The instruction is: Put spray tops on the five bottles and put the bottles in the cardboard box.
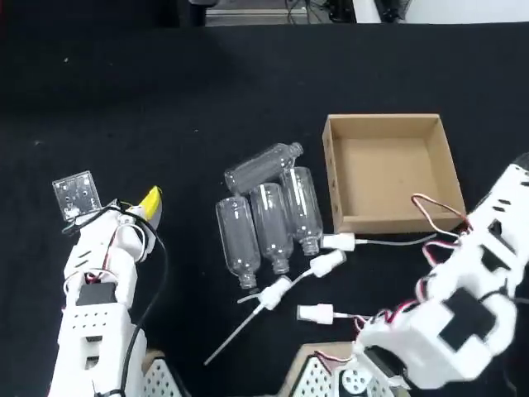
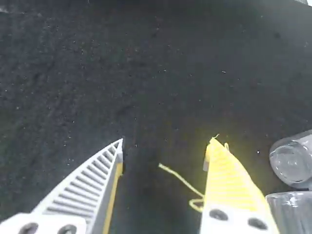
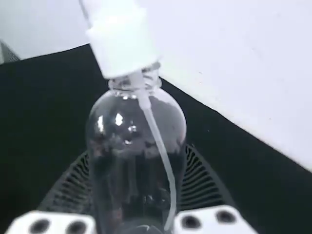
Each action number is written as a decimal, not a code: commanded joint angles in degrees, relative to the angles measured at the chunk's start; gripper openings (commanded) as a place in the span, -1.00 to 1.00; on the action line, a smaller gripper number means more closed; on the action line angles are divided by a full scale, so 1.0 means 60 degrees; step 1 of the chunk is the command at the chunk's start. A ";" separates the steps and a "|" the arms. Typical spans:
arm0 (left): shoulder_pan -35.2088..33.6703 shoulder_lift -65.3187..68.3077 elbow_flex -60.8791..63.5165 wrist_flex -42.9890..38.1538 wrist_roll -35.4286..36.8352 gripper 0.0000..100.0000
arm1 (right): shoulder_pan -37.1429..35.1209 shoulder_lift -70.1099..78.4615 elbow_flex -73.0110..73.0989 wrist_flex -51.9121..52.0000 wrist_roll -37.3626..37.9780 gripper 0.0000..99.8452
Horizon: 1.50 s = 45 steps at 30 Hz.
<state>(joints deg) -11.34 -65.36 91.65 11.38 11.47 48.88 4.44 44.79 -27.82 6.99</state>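
A black table (image 1: 165, 99) carries an open-topped cardboard box (image 1: 388, 222) near its right edge. Four clear bottles (image 1: 273, 219) lie on their sides at the table's middle, just left of the box. Four loose spray tops (image 1: 326, 262) lie between them and the front edge. At the left side, about midway between front and back, the left gripper (image 2: 165, 144) hangs above the bare table, fingers spread, holding nothing. The right gripper (image 3: 136, 165) clasps a fifth bottle (image 3: 131, 141). A white spray top (image 3: 122, 44) sits on its neck, tube down inside.
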 commanded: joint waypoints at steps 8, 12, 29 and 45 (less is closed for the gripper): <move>0.0125 -0.0117 -0.0139 -0.0205 0.0117 -0.49 | 0.0703 0.3319 -0.3480 -0.0557 -0.0469 -0.98; 0.0125 -0.0117 -0.0139 -0.0220 0.0117 -0.49 | 0.0806 0.4403 -0.4667 -0.0557 -0.0469 -0.98; 0.0125 -0.0117 -0.0139 -0.0234 0.0117 -0.49 | 0.0894 0.6293 -0.5575 -0.1641 -0.0454 -0.98; 0.0125 -0.0103 -0.0139 -0.0234 0.0117 -0.49 | 0.0821 0.6645 -0.4491 -0.3531 -0.0410 -0.96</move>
<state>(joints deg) -11.34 -65.36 91.65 11.38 11.47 53.27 48.40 18.77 -54.46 4.18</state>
